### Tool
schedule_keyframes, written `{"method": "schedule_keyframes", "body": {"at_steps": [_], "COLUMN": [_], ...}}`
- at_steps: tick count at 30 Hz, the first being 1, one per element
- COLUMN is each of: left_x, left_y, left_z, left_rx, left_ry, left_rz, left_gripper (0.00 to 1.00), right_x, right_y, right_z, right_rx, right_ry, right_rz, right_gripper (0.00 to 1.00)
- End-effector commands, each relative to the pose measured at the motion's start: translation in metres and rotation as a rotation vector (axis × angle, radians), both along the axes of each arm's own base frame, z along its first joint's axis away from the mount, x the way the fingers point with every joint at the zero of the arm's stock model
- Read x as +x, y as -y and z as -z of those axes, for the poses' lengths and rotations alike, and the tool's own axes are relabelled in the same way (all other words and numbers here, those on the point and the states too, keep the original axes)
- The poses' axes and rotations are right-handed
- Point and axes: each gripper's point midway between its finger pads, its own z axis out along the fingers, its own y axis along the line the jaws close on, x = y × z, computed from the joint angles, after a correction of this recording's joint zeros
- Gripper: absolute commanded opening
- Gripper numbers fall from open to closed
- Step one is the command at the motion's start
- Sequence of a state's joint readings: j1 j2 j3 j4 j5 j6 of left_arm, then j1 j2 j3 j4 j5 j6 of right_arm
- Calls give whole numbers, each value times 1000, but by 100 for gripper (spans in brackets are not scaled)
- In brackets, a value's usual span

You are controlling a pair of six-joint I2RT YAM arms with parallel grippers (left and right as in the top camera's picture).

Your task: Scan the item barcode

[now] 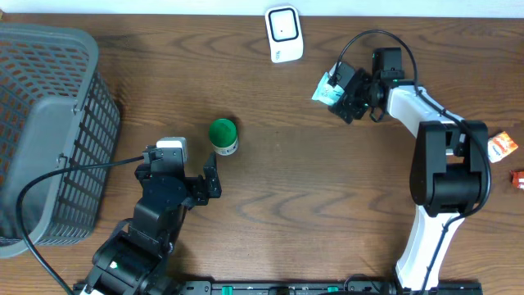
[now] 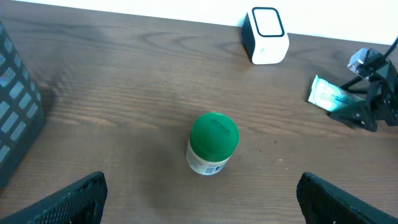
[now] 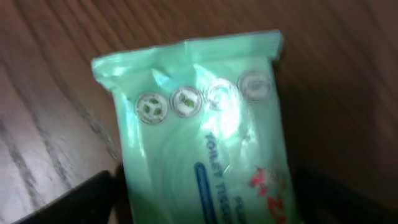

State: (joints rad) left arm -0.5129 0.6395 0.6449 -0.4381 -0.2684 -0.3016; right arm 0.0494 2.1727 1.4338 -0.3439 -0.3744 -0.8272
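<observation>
A brown wooden tabletop [image 1: 311, 188] is occupied at its left edge by a grey plastic mesh basket [image 1: 49, 123]. The left hand [image 2: 200, 190] is spread wide and empty, short of a green-lidded white jar [image 2: 212, 142]. Near a white box-shaped scanner [image 1: 284, 33], a pale green tissue packet [image 1: 327, 88] is flanked by the fingers of the right hand [image 1: 344, 92]; whether it is gripped cannot be told.
</observation>
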Motion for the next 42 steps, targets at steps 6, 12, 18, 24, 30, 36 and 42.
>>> {"method": "schedule_keyframes", "body": {"at_steps": [6, 12, 18, 24, 30, 36, 42], "left_x": [1, 1, 1, 1, 1, 1, 1], "left_y": [-3, -3, -3, -3, -3, -3, -3], "left_z": [-2, -2, -2, -2, -2, -2, -2], "left_rx": [14, 14, 14, 14, 14, 14, 14], "left_ry": [11, 11, 11, 11, 11, 11, 11], "left_rz": [-9, -9, -9, -9, -9, -9, -9], "left_gripper": [98, 98, 98, 98, 98, 98, 98], "right_x": [-15, -3, -10, -45, -73, -96, -120], "right_y": [15, 35, 72, 129, 204, 274, 328], "right_z": [47, 15, -43, -98, -129, -125, -112], "right_rx": [-4, 22, -10, -140, -232, -231, -98], "right_ry": [-160, -164, -144, -127, -94, -117, -153], "right_rz": [183, 377, 546, 698, 912, 1091, 1307], "right_gripper": [50, 21, 20, 19, 31, 31, 30]}}
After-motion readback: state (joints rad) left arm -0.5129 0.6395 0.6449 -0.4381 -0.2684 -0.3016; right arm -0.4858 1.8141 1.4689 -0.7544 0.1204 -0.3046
